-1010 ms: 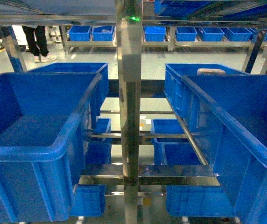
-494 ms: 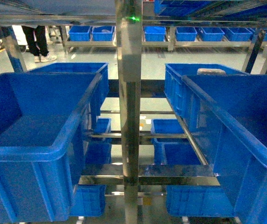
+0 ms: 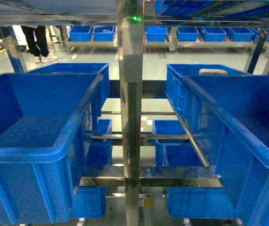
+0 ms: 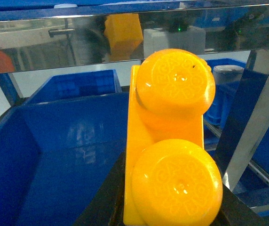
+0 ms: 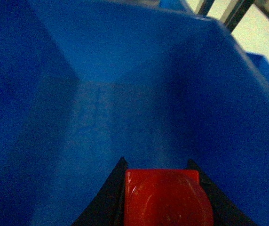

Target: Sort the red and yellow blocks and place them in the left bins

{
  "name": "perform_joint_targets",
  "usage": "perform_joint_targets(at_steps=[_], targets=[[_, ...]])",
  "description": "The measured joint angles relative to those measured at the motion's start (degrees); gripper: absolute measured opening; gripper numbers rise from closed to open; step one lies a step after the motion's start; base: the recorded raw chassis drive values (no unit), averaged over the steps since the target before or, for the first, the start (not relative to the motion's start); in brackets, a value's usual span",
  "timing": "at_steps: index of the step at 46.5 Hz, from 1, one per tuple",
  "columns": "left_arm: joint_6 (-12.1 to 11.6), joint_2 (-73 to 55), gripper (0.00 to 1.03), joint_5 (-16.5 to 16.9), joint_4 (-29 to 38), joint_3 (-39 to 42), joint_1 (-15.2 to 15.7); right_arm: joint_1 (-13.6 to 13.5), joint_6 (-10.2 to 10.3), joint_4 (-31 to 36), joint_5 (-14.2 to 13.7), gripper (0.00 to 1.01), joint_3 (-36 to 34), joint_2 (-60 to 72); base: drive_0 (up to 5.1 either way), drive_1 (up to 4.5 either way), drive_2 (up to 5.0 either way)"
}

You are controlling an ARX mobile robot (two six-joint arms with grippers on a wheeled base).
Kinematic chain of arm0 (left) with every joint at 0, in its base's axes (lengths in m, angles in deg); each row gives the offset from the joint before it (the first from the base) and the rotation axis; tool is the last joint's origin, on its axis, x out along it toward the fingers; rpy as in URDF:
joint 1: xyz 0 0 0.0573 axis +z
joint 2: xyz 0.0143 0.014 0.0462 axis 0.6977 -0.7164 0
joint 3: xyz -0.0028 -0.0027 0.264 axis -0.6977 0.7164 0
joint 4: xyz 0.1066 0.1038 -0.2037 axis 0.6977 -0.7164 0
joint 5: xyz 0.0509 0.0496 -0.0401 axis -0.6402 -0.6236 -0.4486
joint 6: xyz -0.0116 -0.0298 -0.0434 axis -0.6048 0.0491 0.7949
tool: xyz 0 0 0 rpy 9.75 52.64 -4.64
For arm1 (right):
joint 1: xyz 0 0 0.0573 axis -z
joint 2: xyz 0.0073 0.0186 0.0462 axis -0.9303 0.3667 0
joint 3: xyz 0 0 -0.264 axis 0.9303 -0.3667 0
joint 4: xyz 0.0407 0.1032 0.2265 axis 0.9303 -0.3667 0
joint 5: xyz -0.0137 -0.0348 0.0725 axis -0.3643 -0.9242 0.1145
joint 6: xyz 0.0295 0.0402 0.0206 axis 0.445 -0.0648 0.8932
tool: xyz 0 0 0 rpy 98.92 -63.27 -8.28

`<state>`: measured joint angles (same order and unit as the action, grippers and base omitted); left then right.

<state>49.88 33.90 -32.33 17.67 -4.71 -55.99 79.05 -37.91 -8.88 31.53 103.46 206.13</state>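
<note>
My left gripper [image 4: 170, 200] is shut on a glossy orange-yellow block [image 4: 172, 136] with two round studs, which fills the left wrist view. It hangs above the inside of a deep blue bin [image 4: 64, 146], under a steel shelf rail [image 4: 78, 33]. In the right wrist view, my right gripper [image 5: 157, 170] is shut on a red block [image 5: 165, 200] above the floor of a blue bin [image 5: 125, 80]. The head view shows the big left bin [image 3: 31, 155] with a second one [image 3: 73, 68] behind it. Neither gripper shows there.
A steel upright [image 3: 130, 108] splits the head view, with right-hand blue bins [image 3: 238, 117] beside it. Smaller blue crates [image 3: 179, 155] sit on lower shelves, and more [image 3: 80, 33] line a far rack. A person [image 3: 38, 40] stands at the back left.
</note>
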Motion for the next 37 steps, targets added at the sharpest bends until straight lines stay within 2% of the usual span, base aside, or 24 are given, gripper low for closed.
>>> perform_joint_targets(at_steps=[4, 20, 22, 25, 26, 29, 37], targets=[[-0.02, 0.02, 0.27, 0.00, -0.02, 0.00, 0.00, 0.00, -1.07, -2.10, 0.24, 0.28, 2.38, 2.05, 0.0, 0.00, 0.0], [0.00, 0.07, 0.27, 0.00, 0.00, 0.00, 0.00, 0.42, -0.22, -6.67, -1.25, 0.28, 10.93, 7.65, 0.0, 0.00, 0.0], [-0.02, 0.07, 0.27, 0.00, 0.00, 0.00, 0.00, -0.09, 1.53, -6.75, -1.36, 0.53, 10.75, 8.44, 0.0, 0.00, 0.0], [-0.02, 0.11, 0.27, -0.02, 0.00, 0.00, 0.00, -1.36, 3.08, -2.69, -1.70, 0.88, 8.22, 7.74, 0.0, 0.00, 0.0], [-0.02, 0.11, 0.27, -0.02, -0.02, 0.00, 0.00, -1.70, 3.21, -2.23, -1.68, 0.94, 7.56, 7.50, 0.0, 0.00, 0.0], [-0.02, 0.11, 0.27, 0.00, 0.00, 0.00, 0.00, -1.92, 3.26, -1.20, -1.88, 1.00, 6.62, 7.21, 0.0, 0.00, 0.0], [-0.02, 0.11, 0.27, 0.00, 0.00, 0.00, 0.00, -2.73, 5.79, 2.75, -2.38, 0.98, 1.77, 3.43, 0.0, 0.00, 0.0]])
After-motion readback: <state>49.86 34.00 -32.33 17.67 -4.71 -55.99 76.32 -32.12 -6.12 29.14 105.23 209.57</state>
